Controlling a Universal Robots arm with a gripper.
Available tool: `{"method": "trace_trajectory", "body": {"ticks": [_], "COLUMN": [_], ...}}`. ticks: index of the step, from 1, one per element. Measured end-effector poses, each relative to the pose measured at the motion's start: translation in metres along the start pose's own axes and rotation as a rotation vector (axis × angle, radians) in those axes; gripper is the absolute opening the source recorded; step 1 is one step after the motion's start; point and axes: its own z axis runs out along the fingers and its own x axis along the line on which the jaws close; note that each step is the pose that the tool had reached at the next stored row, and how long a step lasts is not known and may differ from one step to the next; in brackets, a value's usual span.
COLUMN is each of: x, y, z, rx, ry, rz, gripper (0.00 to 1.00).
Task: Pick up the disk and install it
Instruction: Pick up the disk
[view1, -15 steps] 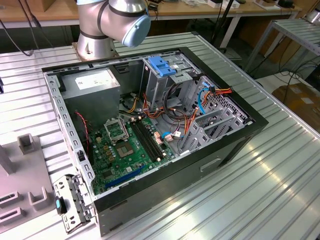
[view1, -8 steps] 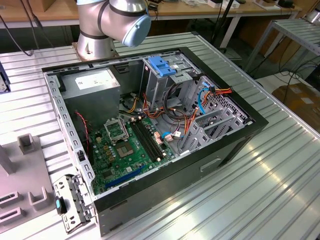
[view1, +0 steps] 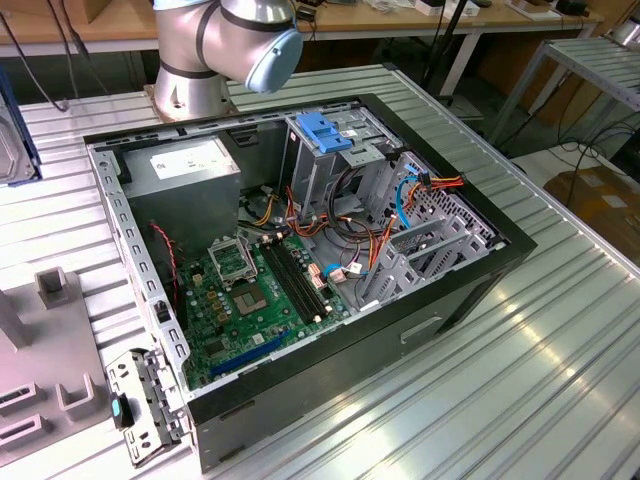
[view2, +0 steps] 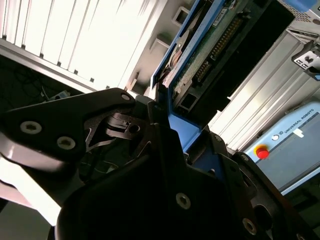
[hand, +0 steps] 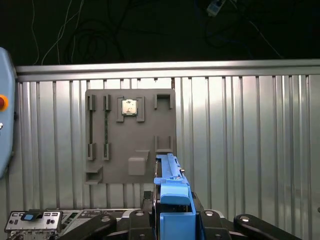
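Exterior view: shows open computer case (view1: 450, 300) lying on ribbed tabletop (view1: 560, 380), arm base (view1: 200, 60) beyond it. Second wrist view: catches claw (view2: 159, 107) pinching the disk (view2: 212, 42) by its blue frame, green circuit board exposed. First wrist view: looks along the disk's (hand: 172, 187) blue edge, gripped in the claw (hand: 174, 222), grey fixture plate (hand: 130, 150) beyond it on the tabletop.

Arm: silver-grey cylindrical metal arm casing (view1: 188, 45), smooth finish. One joint is closed by a round pale-blue plastic end cap (view1: 272, 55). The casing widens into a circular silver base flange (view1: 168, 98).

End tool: matte black angular metal gripper (hand: 175, 211), built of flat plates and link bars. Round silver screw heads (view2: 31, 127) sit recessed in the black plates in the second wrist view. A pivot screw (hand: 243, 219) shows in the first wrist view.
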Motion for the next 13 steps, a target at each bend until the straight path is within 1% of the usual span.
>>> {"method": "trace_trajectory", "body": {"ticks": [1,7,10,13], "x": [-0.0001,-0.0004,-0.0007,-0.0009], "y": [-0.0026,-0.0126,-0.0234,-0.0297], "z": [0.0000,0.0000,0.0000,0.0000], "rx": [-0.0001,-0.0003,-0.0009,-0.0012], "ry": [0.0000,0.0000,0.0000,0.0000], "rz": [0.000,0.000,0.000,0.000], "gripper": [0.37,0.37,0.37,0.37]}}
